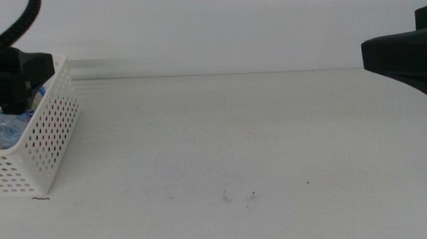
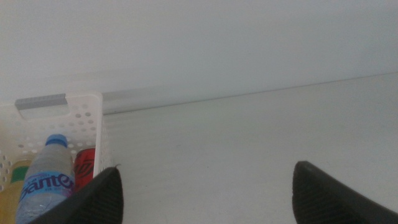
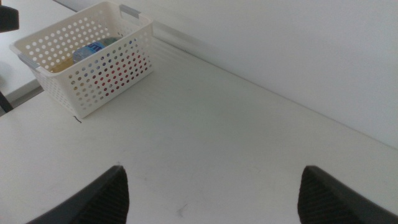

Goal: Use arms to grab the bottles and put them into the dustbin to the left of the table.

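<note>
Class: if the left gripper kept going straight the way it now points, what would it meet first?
Probably only bare table: the open left gripper aims across it toward the back wall. The dustbin sits off to one side, though depth is unclear.

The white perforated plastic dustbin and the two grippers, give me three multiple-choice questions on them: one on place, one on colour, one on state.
1. Where is the clear water bottle with the blue cap?
A. on the tabletop
B. in the white perforated plastic dustbin
C. in the right gripper

2. What colour is the can beside that bottle?
A. red
B. green
C. black

3. How do the left gripper's jaws stand?
A. shut on a bottle
B. shut on nothing
C. open, holding nothing

Answers:
1 B: the water bottle lies inside the dustbin.
2 A: the can shows red in the left wrist view.
3 C: the left gripper has its jaws wide apart over the white tabletop.
</note>
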`<action>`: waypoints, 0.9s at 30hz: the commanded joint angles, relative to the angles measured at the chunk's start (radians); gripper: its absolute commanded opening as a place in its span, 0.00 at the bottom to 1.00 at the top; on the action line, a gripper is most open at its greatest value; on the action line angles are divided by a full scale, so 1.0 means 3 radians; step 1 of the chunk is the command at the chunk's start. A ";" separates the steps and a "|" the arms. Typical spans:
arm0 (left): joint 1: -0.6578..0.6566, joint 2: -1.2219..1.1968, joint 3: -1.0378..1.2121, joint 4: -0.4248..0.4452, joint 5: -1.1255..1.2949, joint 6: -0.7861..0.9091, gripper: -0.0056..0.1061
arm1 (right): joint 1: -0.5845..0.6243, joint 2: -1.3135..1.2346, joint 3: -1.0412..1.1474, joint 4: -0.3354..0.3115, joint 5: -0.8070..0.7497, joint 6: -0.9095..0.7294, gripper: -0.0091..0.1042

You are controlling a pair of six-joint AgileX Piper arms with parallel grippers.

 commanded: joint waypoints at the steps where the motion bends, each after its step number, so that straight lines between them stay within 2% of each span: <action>1: -0.0009 -0.0008 0.0019 0.0006 -0.0029 -0.0045 0.87 | 0.0008 -0.0031 0.0047 -0.0122 -0.0089 -0.0033 0.88; 4: -0.0009 -0.0008 0.0039 -0.0001 -0.0029 -0.0045 0.87 | -0.0085 -0.0195 0.0319 -0.0550 -0.0591 -0.0033 0.88; 6: -0.0009 -0.0156 0.0162 -0.0169 -0.0129 -0.0045 0.87 | -0.0266 -0.0347 0.0567 -0.0696 -0.0763 -0.0033 0.88; 8: -0.0003 -0.0432 0.0367 -0.0162 -0.0261 -0.0045 0.87 | -0.0558 -0.0559 0.0848 -0.0614 -0.0767 -0.0033 0.88; 12: 0.0036 -0.1079 0.0966 0.0131 -0.0435 -0.0045 0.87 | -0.1151 -0.0999 0.1474 -0.0236 -0.1027 -0.0033 0.88; 14: 0.0121 -0.1467 0.1306 0.0037 -0.0485 -0.0045 0.87 | -0.1391 -0.1276 0.1857 -0.0126 -0.1312 -0.0033 0.88; 19: 0.0460 -0.2275 0.1944 -0.0089 -0.0476 -0.0045 0.87 | -0.1625 -0.1985 0.2837 -0.0160 -0.1852 -0.0033 0.88; 24: 0.0772 -0.2779 0.2412 -0.0148 -0.0483 -0.0038 0.87 | -0.1625 -0.2577 0.3515 -0.0160 -0.1857 -0.0033 0.88; 27: 0.0837 -0.2779 0.2588 -0.0146 -0.0568 -0.0038 0.87 | -0.1630 -0.2870 0.3772 -0.0183 -0.1857 -0.0033 0.88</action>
